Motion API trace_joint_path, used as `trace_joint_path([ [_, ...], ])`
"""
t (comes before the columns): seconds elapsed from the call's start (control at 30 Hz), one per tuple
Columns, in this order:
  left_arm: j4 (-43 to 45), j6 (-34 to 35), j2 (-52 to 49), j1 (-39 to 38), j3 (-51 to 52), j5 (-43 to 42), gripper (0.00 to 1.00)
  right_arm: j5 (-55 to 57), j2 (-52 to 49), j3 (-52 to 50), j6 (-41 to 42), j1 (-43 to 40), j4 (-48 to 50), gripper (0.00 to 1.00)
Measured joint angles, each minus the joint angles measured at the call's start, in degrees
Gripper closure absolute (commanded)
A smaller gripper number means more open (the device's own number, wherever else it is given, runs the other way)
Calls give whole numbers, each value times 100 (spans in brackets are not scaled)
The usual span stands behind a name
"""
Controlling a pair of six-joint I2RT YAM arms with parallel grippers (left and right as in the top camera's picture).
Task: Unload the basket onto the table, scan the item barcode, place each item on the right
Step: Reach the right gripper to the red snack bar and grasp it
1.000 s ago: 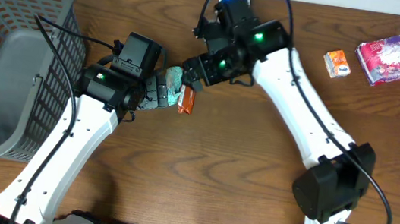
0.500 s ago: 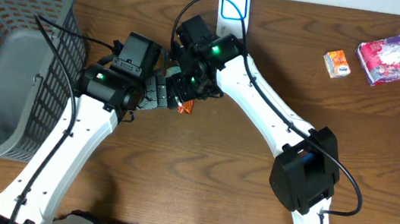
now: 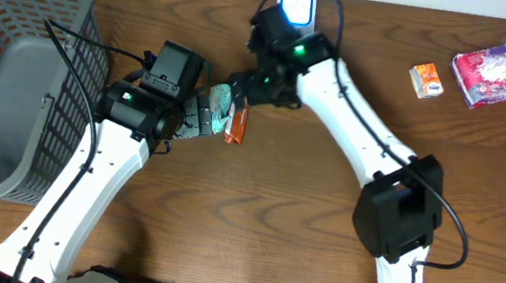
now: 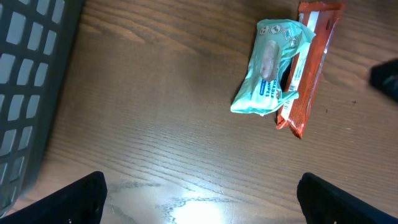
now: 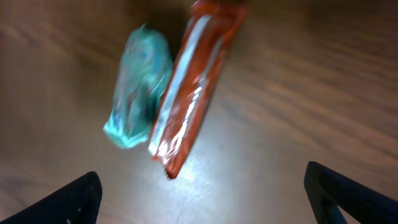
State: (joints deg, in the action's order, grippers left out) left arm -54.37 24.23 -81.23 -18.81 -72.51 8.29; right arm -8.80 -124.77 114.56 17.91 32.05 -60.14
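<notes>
Near the middle of the brown wooden tabletop (image 3: 282, 222), a mint-green soft plastic wipes packet (image 4: 272, 67) and an orange-red foil snack wrapper (image 4: 310, 62) lie flat and touching, side by side, with both arms bent over them. Left fingers (image 4: 74, 199) are spread wide and empty, hovering above bare wood just short of the pair. Right fingers (image 5: 68, 202) are likewise released and hold nothing, with both items framed between them in a blurred wrist view. A white-and-blue scanner (image 3: 296, 2) stands at the far edge, apart from the items.

By my reading, nothing is picked up yet. The main risk is how close the two packets lie: fingers closing on one may pinch or drag the other, so both lift or the wrong one reaches the scanner. Both arms crowd the same spot, so they could knock together if both descend. Slick foil could slip, and since no barcode is visible, it may be presented turned away.
</notes>
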Motion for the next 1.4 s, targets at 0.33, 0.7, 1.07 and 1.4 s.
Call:
trace_joint_path([
  [0.33,0,0,2,0,0,0,2,-393,-503,0,739,-138,551,21],
  [0.7,0,0,0,0,0,0,2,-822,-1158,-2,1038,-63,763,30],
  [1.07,0,0,2,0,0,0,2,-66,-1158,-4,1346,282,739,42],
  [1.4,2,0,2,0,0,0,2,214,-1154,-352,1368,328,907,49],
])
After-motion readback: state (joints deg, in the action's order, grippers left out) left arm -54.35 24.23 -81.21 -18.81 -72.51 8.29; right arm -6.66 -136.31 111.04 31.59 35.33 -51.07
